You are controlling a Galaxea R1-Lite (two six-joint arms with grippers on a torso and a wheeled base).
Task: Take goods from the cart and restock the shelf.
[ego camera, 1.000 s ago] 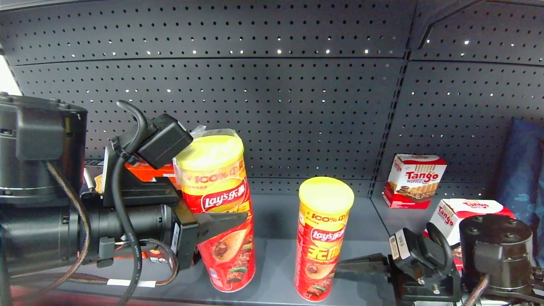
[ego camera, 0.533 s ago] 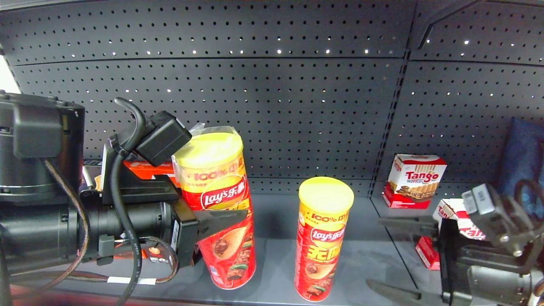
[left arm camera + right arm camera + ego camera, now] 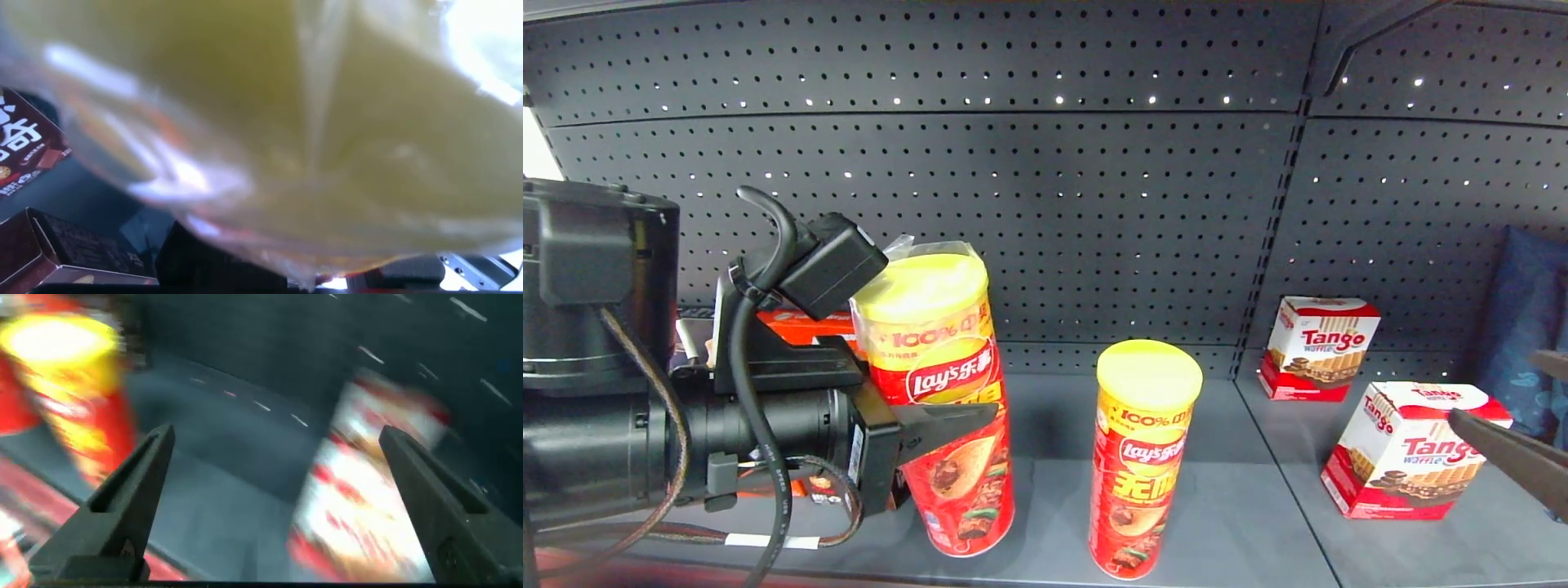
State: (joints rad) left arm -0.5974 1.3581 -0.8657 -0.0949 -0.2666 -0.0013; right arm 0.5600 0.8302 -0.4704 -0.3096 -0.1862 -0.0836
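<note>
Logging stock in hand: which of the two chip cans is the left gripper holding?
The plastic-wrapped chip can, clamped by the left gripper. The unwrapped chip can stands free to its right.

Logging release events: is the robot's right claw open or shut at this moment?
Open. The right claw holds its two black fingers wide apart, nothing between them; the grey metal shelf shows through the gap.

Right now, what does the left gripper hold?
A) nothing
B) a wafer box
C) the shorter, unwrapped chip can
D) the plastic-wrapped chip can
D: in the head view the left gripper is shut on the plastic-wrapped chip can, one finger lying across its front, while the shorter chip can stands apart from it, untouched.
</note>
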